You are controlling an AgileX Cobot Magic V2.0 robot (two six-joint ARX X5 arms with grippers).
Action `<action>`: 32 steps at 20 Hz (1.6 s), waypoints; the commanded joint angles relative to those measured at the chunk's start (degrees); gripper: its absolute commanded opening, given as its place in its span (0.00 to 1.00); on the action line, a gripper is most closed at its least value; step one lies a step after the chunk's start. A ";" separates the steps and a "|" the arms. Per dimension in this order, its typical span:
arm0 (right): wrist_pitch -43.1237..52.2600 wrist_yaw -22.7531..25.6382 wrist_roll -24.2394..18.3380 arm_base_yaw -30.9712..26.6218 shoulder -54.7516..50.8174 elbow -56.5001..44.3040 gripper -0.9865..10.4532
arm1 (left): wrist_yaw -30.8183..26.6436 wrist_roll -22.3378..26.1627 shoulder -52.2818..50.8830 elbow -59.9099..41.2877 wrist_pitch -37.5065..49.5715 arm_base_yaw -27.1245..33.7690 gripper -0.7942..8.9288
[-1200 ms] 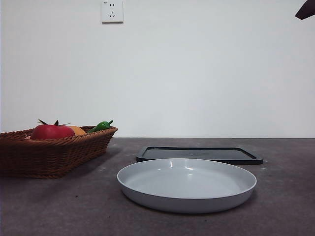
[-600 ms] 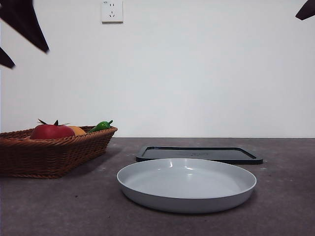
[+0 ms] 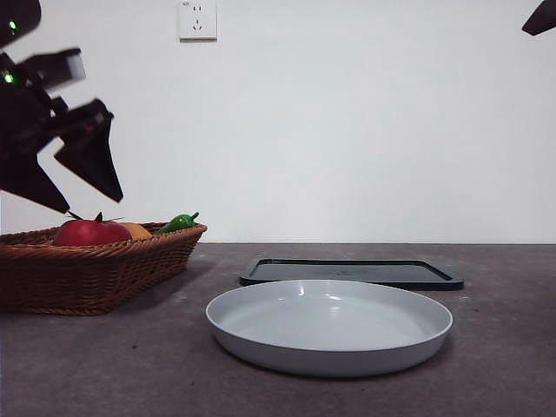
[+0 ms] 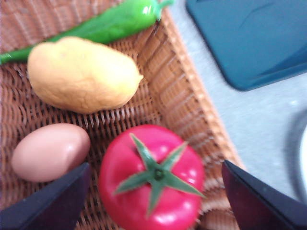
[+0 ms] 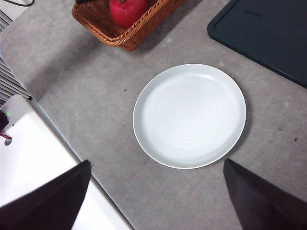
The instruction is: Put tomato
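Note:
The red tomato (image 4: 152, 177) with a green star calyx lies in the brown wicker basket (image 4: 184, 91); it also shows in the front view (image 3: 90, 232) and in the right wrist view (image 5: 127, 10). My left gripper (image 3: 80, 187) is open and hangs just above the tomato, its jaws on either side of it and not touching. My right gripper (image 5: 156, 194) is open and empty, high above the white plate (image 5: 189, 115), and shows as a black tip (image 3: 540, 17) at the front view's top right corner.
In the basket (image 3: 87, 269) lie a yellow lemon-like fruit (image 4: 81, 74), a green pepper (image 4: 108, 24) and a pale egg (image 4: 48, 151). The white plate (image 3: 330, 326) sits at the table's middle, with a dark tray (image 3: 352, 272) behind it.
The left arm has come down from the top left corner to just above the basket. The right arm's tip, the plate and the basket have not moved.

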 commanded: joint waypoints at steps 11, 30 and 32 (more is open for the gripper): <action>-0.20 0.02 -0.22 0.31 0.50 1.25 0.47 | -1.25 2.56 8.33 1.03 4.46 -0.22 0.53; -0.13 0.04 -0.24 0.31 0.48 1.25 0.47 | 0.04 -1.29 -9.64 1.73 2.93 -10.58 0.36; -0.13 0.04 -0.24 0.31 0.48 1.25 0.47 | 0.35 -2.21 -10.08 1.73 3.78 -16.72 0.36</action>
